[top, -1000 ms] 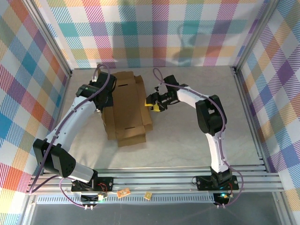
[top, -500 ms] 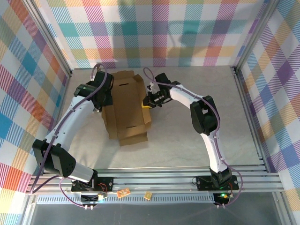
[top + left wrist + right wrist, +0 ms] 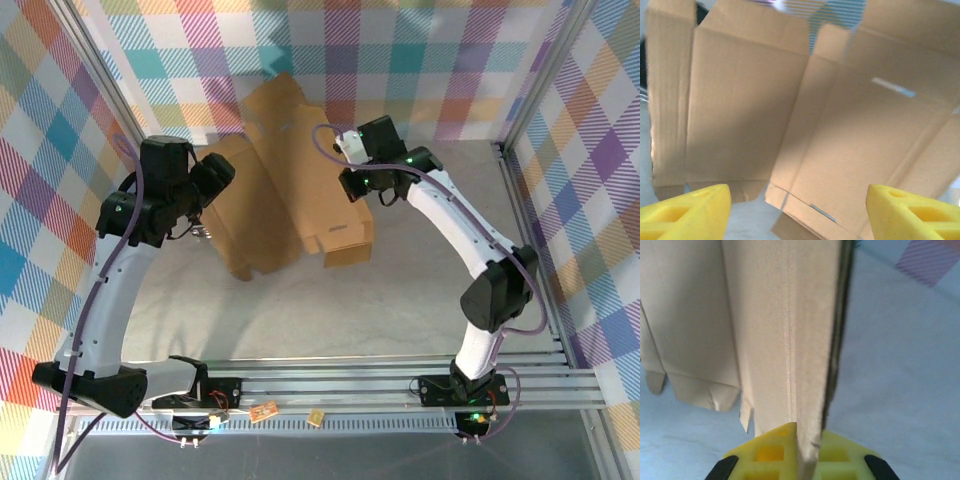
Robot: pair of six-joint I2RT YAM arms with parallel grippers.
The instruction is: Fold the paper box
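Cardboard of the box (image 3: 285, 190) is held raised and tilted at the upper centre of the top view, above the counter (image 3: 400, 290). Its edge is clamped by the right gripper (image 3: 802, 447). The left gripper (image 3: 797, 202) is seen spread apart, facing the box.

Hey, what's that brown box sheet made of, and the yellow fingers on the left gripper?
The paper box: plain brown corrugated cardboard, matte, judging by faint ribbing, pressed creases and die-cut slots. The fingers of the left gripper: likely yellow plastic, matte, with hollow cells visible; moulded or printed, I cannot tell.
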